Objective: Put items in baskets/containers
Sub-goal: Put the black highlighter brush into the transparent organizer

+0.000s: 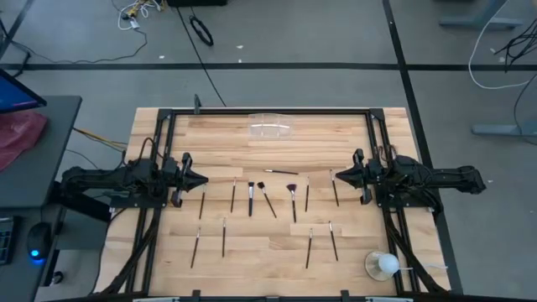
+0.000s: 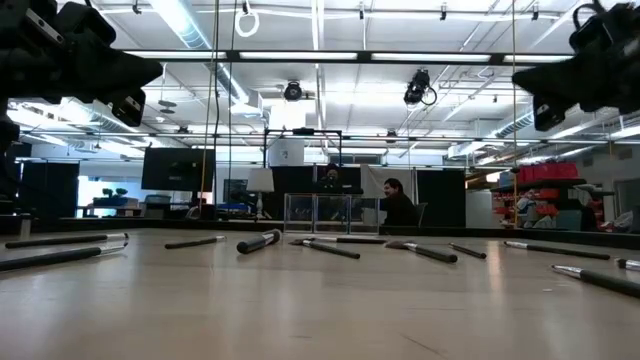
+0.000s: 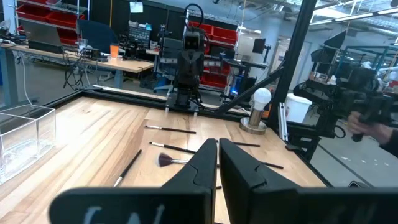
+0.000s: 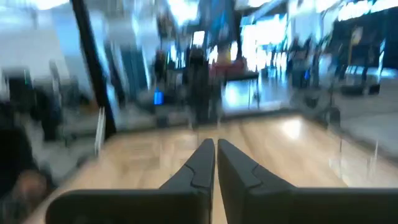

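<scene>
Several thin black makeup brushes (image 1: 250,198) lie flat on the wooden table (image 1: 168,134), spread in two loose rows across its middle; one has a fan tip (image 1: 293,200). They also show in the left wrist view (image 3: 171,129) and the low view (image 2: 258,242). The clear plastic container (image 1: 270,127) stands at the table's far edge, at the centre (image 3: 22,140). My left gripper (image 1: 204,179) hovers shut at the table's left side, pointing level toward the brushes (image 3: 217,144). My right gripper (image 1: 338,174) hovers shut at the right side, facing it (image 4: 216,144). Neither holds anything.
A white ball-like object on a metal base (image 1: 384,266) stands at the table's near right corner (image 3: 261,99). A black frame (image 1: 268,110) runs round the table's edges. Bare wood lies between the brush rows and the container.
</scene>
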Action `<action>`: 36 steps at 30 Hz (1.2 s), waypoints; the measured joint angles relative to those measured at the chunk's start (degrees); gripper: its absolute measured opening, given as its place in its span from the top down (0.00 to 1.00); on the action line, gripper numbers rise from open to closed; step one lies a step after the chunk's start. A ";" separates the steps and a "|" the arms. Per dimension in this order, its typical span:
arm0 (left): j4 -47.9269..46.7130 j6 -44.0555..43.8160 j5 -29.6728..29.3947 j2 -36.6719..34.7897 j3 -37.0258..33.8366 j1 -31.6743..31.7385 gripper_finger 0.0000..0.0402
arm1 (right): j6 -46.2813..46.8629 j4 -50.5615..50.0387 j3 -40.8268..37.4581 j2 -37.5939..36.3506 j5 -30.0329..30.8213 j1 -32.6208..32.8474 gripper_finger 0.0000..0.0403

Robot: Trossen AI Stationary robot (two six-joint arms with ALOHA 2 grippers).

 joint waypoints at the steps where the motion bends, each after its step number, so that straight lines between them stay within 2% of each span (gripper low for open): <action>1: -0.01 0.00 0.00 0.00 0.01 -0.01 0.94 | 2.40 2.33 0.00 -0.06 0.35 -0.02 0.94; 3: 0.00 -0.01 -0.01 -0.02 0.01 0.00 0.94 | 5.55 7.57 0.00 -0.04 1.50 -0.03 0.94; 6: 0.02 0.00 -0.01 0.00 0.00 0.00 0.94 | 5.28 16.82 0.01 0.43 2.85 0.05 0.94; 12: 0.04 -0.01 -0.01 -0.02 0.02 0.00 0.94 | 8.63 25.88 0.06 5.62 3.11 1.12 0.94; 18: 0.02 0.00 -0.01 -0.02 0.02 0.00 0.94 | 12.25 36.42 0.02 21.96 9.74 4.11 0.94; 24: 0.02 -0.01 0.01 -0.01 0.00 0.00 0.94 | 17.97 41.00 0.59 39.65 16.71 6.10 0.94; 30: 0.00 0.00 0.02 -0.01 0.01 -0.01 0.94 | 28.17 41.30 5.06 54.13 17.35 6.08 0.89; 34: 0.00 -0.02 -0.01 0.00 0.02 -0.02 0.94 | 29.04 40.08 10.18 63.09 15.64 5.74 0.78; 36: 0.00 -0.01 -0.01 -0.02 0.01 -0.01 0.94 | 28.16 35.26 14.36 66.94 12.80 5.75 0.70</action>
